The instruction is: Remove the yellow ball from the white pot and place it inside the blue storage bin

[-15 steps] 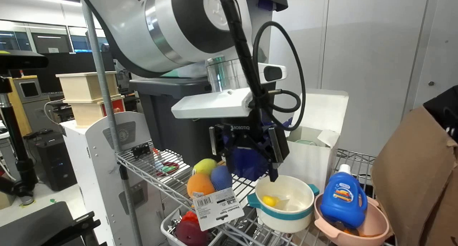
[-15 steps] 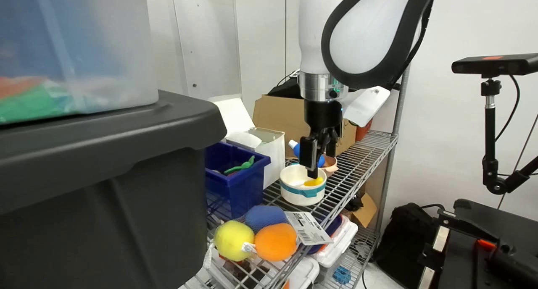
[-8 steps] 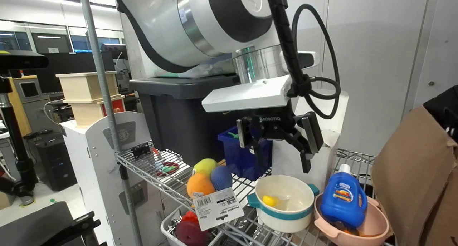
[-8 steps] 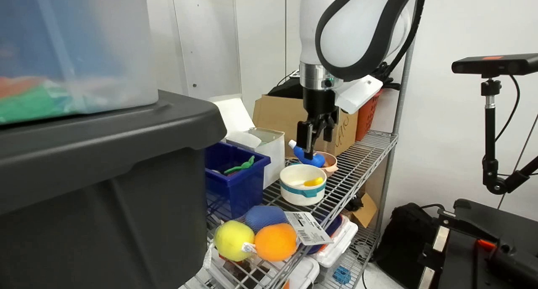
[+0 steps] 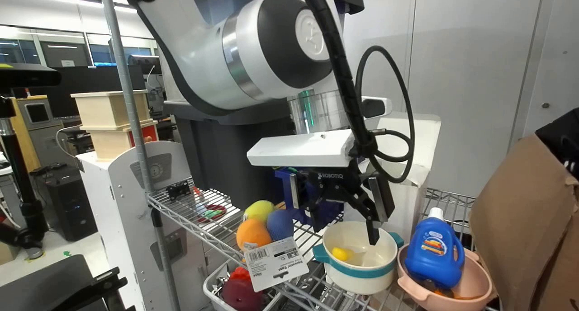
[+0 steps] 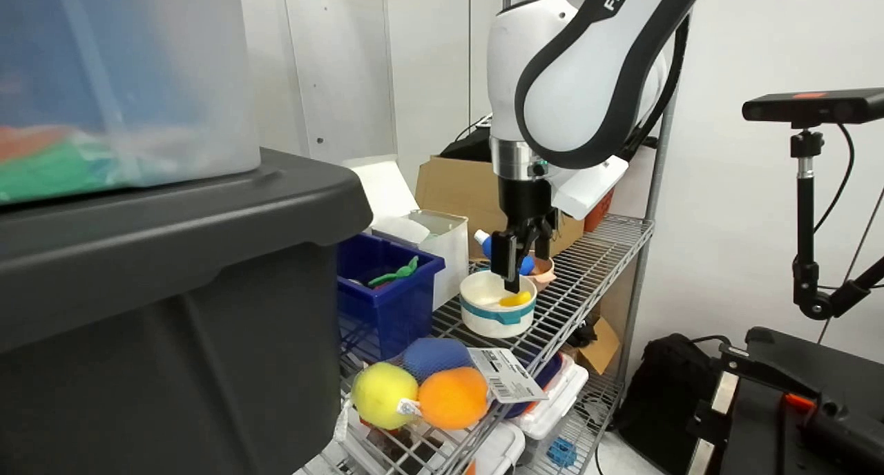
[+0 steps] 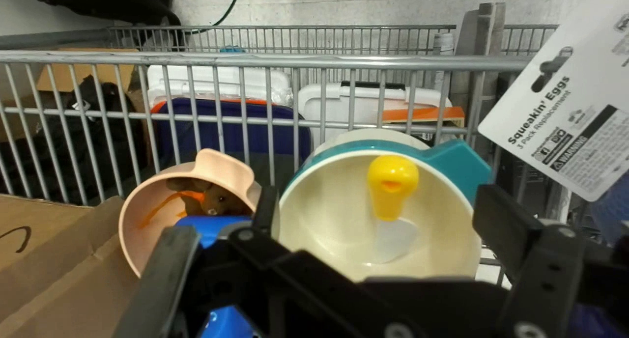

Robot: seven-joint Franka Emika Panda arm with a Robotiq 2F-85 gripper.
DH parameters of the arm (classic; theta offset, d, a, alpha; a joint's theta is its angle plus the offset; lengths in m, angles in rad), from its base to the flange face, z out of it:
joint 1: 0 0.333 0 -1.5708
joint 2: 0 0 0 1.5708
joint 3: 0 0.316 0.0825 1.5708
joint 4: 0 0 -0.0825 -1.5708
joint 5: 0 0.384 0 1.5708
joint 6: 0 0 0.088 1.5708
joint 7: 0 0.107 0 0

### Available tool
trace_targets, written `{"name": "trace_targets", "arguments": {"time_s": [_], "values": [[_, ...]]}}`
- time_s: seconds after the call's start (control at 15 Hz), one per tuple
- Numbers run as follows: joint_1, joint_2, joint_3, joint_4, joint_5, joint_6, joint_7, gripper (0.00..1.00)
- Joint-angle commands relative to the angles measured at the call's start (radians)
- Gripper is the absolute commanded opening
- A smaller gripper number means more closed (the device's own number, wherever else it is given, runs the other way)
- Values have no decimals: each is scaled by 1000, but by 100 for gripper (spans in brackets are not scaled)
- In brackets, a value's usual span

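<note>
The yellow ball [image 7: 392,185] is a small yellow piece with a whitish lower part. It lies inside the white pot [image 7: 324,215], leaning toward the rim on the side with a teal handle. It also shows in both exterior views [image 5: 341,254] [image 6: 515,299]. The white pot [image 5: 359,286] has a teal band. My gripper [image 5: 345,232] is open and empty above the pot, its fingers pointing down and spread wide; in the wrist view the fingers [image 7: 381,203] stand on either side of the pot's opening. The blue storage bin [image 6: 400,316] stands beside the pot, partly behind the gripper in an exterior view [image 5: 287,180].
A pink bowl [image 5: 470,284] with a blue bottle [image 5: 434,252] stands beside the pot. A white open box [image 6: 452,254] is behind. Netted colored balls [image 6: 452,398] with a card lie near the bin. A large dark grey tote [image 6: 173,364] stands beside the bin.
My gripper first rose and shifted away from the bin, then came down lower over the pot. It stays open. The yellow ball, pot and bin have not moved.
</note>
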Motion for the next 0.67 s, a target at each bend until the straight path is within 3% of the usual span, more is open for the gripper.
{"name": "trace_targets", "arguments": {"time_s": [0.0, 0.6], "values": [[8, -11, 12, 5, 20, -6, -1, 100], [-17, 12, 22, 59, 57, -32, -17, 100]]}}
